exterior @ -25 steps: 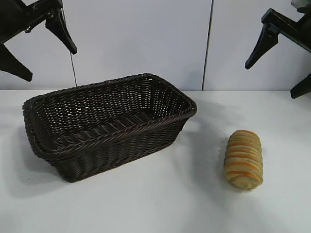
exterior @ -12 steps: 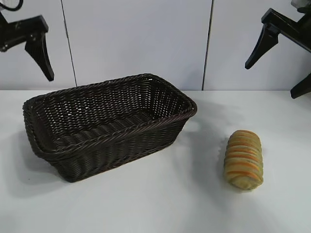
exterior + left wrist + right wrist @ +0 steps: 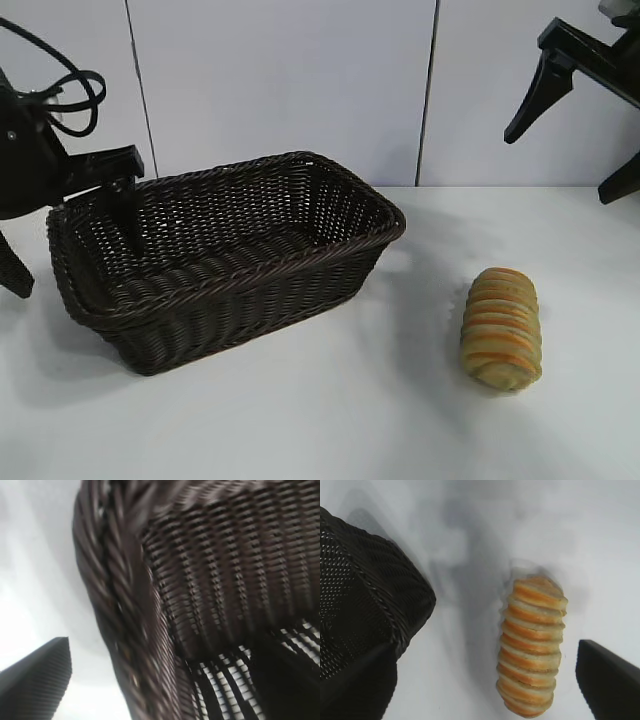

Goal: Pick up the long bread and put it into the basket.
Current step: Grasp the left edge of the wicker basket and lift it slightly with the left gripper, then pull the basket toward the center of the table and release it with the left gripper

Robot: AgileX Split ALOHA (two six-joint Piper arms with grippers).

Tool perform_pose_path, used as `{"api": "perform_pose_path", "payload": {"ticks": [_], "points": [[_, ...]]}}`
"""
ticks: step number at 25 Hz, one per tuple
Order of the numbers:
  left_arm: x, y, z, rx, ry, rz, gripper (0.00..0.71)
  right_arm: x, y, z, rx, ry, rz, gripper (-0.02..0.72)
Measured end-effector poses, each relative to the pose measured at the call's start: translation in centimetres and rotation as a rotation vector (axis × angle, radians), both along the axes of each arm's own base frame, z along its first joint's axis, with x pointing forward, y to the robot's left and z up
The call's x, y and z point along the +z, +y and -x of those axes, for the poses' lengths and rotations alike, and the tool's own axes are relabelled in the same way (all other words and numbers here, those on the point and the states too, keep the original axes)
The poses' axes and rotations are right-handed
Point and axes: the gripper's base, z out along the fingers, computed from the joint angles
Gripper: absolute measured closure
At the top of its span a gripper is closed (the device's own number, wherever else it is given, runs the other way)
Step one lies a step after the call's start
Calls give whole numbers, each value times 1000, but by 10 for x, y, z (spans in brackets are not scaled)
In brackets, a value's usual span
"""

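Observation:
The long bread (image 3: pixel 501 327), golden-tan with orange-brown stripes, lies on the white table at the right, apart from the basket. It also shows in the right wrist view (image 3: pixel 532 645). The dark brown wicker basket (image 3: pixel 230 255) stands left of centre. My left gripper (image 3: pixel 70 245) is open and low at the basket's left end, one finger inside and one outside its end wall. The left wrist view shows the braided rim (image 3: pixel 115 605) close up between the fingers (image 3: pixel 37 685). My right gripper (image 3: pixel 570 150) is open and empty, high above the bread.
A white wall with vertical seams stands behind the table. The basket's corner (image 3: pixel 365 605) shows in the right wrist view, to one side of the bread. White table surface lies in front of the basket and around the bread.
My left gripper has come down from the upper left to the basket's left end and now straddles its wall. The right arm, bread and basket have not moved.

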Motion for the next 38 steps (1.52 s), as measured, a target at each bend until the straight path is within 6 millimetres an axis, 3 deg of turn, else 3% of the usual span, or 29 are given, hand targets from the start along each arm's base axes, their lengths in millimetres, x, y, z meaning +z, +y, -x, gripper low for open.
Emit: {"api": "perform_pose_path", "payload": {"ticks": [2, 7, 9, 17, 24, 29, 33, 38], "points": [[0, 0, -1, 2, -9, 1, 109, 0, 0, 0, 0, 0, 0, 8], [0, 0, -2, 6, -15, 1, 530, 0, 0, 0, 0, 0, 0, 8], [1, 0, -4, 42, -33, 21, 602, 0, 0, 0, 0, 0, 0, 8], [9, -2, -8, 18, -22, 23, 611, 0, 0, 0, 0, 0, 0, 8], [52, -7, -25, -118, -72, 7, 611, 0, 0, 0, 1, 1, 0, 8], [70, -17, -32, -214, -109, 78, 611, 0, 0, 0, 1, 1, 0, 8], [63, -24, -35, -262, -92, 114, 611, 0, 0, 0, 1, 1, 0, 8], [31, -26, -41, -280, -24, 100, 611, 0, 0, 0, 1, 2, 0, 8]]}}
